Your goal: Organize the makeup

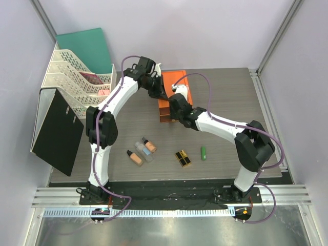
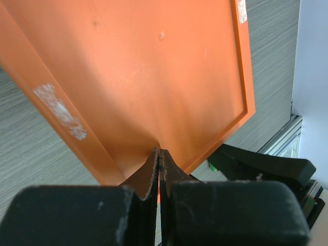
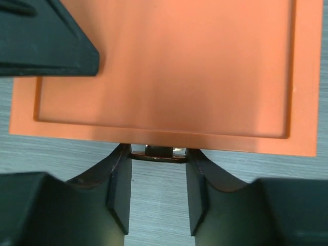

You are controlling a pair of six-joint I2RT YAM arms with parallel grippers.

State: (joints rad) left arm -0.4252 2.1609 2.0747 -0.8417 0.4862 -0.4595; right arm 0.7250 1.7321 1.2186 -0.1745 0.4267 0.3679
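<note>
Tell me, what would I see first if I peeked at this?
The bright orange box at the back middle of the table grabs you first, and both grippers meet there. The left gripper is shut at its top; the right gripper has its jaws either side of a small dark handle on its front edge. Little makeup pieces lie loose nearer the robot.

no legible text; sticker scraps (image 2: 60, 110) on orange box (image 2: 154, 66) seem blank
</note>
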